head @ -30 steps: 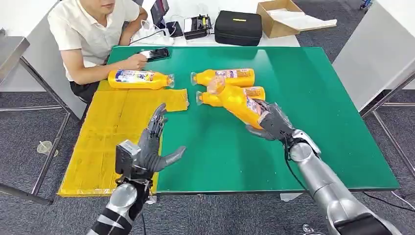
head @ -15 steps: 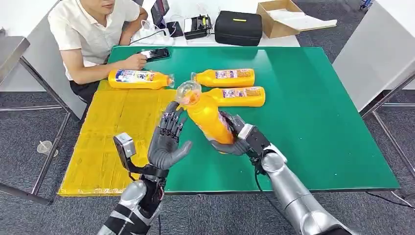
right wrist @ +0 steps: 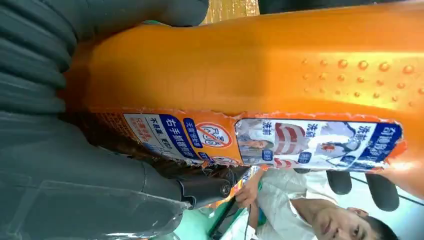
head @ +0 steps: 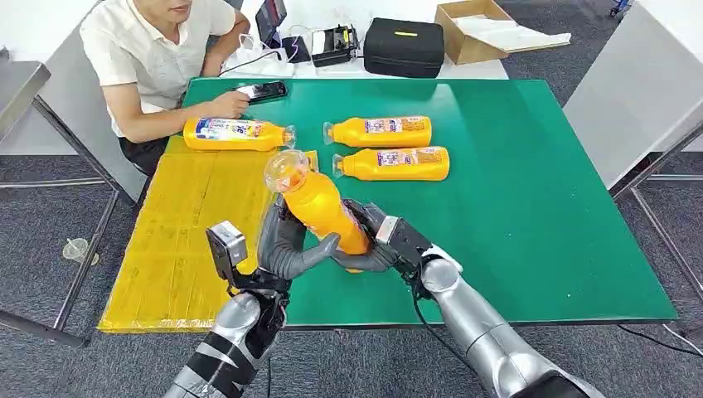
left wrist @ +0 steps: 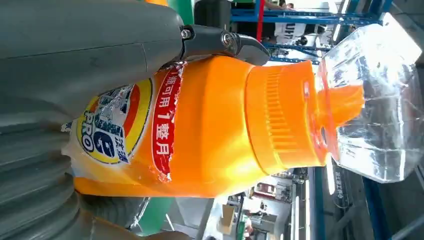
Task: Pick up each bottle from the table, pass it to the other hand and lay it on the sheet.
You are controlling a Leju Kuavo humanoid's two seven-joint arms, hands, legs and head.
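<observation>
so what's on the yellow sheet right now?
One orange bottle lies along the far edge of the yellow sheet. The left hand and the held bottle cover part of the sheet's near right side.

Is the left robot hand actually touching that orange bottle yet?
Touching. In the left wrist view the left robot hand presses its thumb against the orange bottle; the head view shows its fingers still open.
</observation>
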